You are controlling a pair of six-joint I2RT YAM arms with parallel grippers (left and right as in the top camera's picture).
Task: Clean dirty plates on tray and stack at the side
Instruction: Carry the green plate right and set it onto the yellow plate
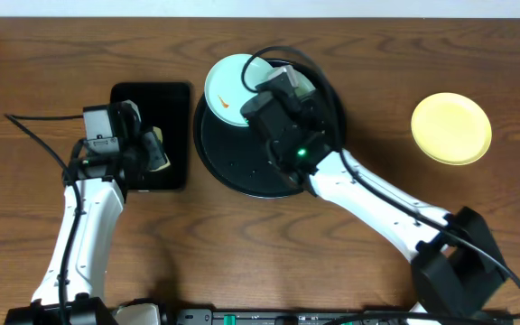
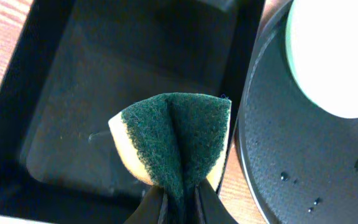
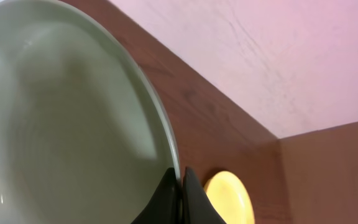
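A pale turquoise plate [image 1: 233, 83] with an orange smear lies over the back left rim of the round black tray [image 1: 242, 171]. My right gripper [image 1: 273, 90] is shut on the rim of a second pale plate; the right wrist view shows the plate [image 3: 73, 124] pinched between the fingers [image 3: 180, 180]. A sliver of that plate [image 1: 301, 84] shows behind the right wrist. The pale yellow plate [image 1: 451, 128] lies on the table at the far right, also in the right wrist view [image 3: 230, 198]. My left gripper [image 2: 179, 202] is shut on a folded green and yellow sponge [image 2: 174, 134].
The sponge [image 1: 158, 149] hangs over the small rectangular black tray [image 1: 152, 99] left of the round tray. In the left wrist view the round tray [image 2: 291, 162] carries water drops, with the plate [image 2: 334, 56] above it. Cables trail from both arms.
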